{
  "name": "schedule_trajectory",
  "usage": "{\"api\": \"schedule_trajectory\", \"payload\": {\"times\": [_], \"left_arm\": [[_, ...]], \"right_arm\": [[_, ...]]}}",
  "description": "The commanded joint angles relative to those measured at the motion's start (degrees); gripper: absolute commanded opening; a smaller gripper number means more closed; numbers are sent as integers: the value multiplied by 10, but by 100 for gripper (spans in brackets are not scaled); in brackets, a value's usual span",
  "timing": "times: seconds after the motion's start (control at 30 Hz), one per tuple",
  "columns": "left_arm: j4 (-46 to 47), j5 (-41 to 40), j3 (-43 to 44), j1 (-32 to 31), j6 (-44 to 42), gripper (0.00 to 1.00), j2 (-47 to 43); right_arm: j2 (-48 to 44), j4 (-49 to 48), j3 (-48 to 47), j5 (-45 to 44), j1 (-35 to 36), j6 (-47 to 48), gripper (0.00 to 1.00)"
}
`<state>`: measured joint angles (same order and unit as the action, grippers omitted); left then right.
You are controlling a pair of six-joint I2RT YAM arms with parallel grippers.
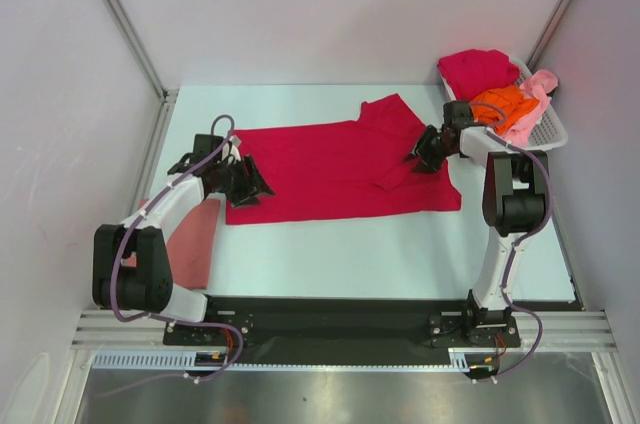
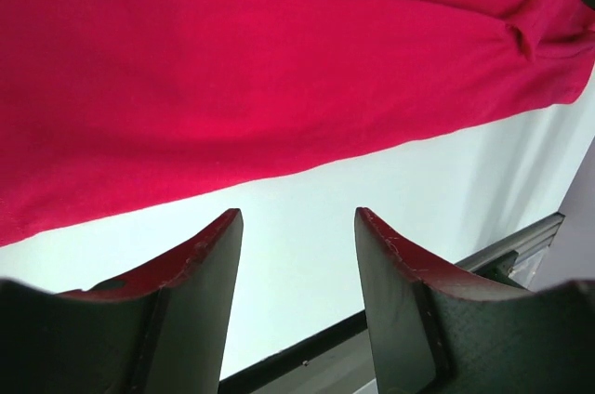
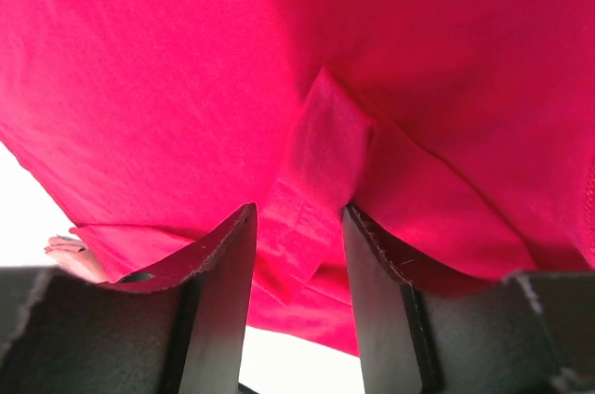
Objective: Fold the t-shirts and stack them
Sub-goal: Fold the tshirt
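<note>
- Above: we are seeing the crimson t-shirt [image 1: 330, 172] lying spread on the table [image 1: 400, 244]
- Left wrist: the left gripper [image 2: 297, 225] is hanging partway open (holding nothing) beside the hem
- Right wrist: the right gripper [image 3: 299, 219] is straddling a cloth fold, jaws partway apart; we cannot tell whether it is pinching

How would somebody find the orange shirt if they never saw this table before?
Look at the far right corner of the table, where a white basket sits. Three shirts are heaped in it, and the orange shirt lies in the middle, between a red shirt and a light pink shirt. It is the only orange thing in sight.
</note>
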<state>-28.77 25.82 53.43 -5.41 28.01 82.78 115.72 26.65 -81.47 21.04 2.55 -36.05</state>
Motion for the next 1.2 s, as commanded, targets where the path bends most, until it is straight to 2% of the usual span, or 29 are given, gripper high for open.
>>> {"api": "schedule_trajectory", "payload": {"times": [0.0,0.4,0.53,0.67,0.73,0.87,1.17], "left_arm": [[17,24,-6,-4,-1,57,-24],[15,27,7,-3,0,57,-11],[15,30,7,-3,0,57,-7],[15,30,8,-3,0,57,-10],[15,29,8,-4,-2,57,-11],[14,27,7,-4,-3,57,-4],[13,26,9,-3,-6,57,1]], "right_arm": [[-1,-28,-11,19,-3,-17,47],[-8,-47,27,24,-9,-15,44],[8,-52,18,30,-8,-17,37],[13,-63,9,33,-7,-18,23],[16,-69,2,40,-6,-24,20],[37,-71,-21,54,-7,-33,0],[75,-68,-84,55,6,-67,0]]}}
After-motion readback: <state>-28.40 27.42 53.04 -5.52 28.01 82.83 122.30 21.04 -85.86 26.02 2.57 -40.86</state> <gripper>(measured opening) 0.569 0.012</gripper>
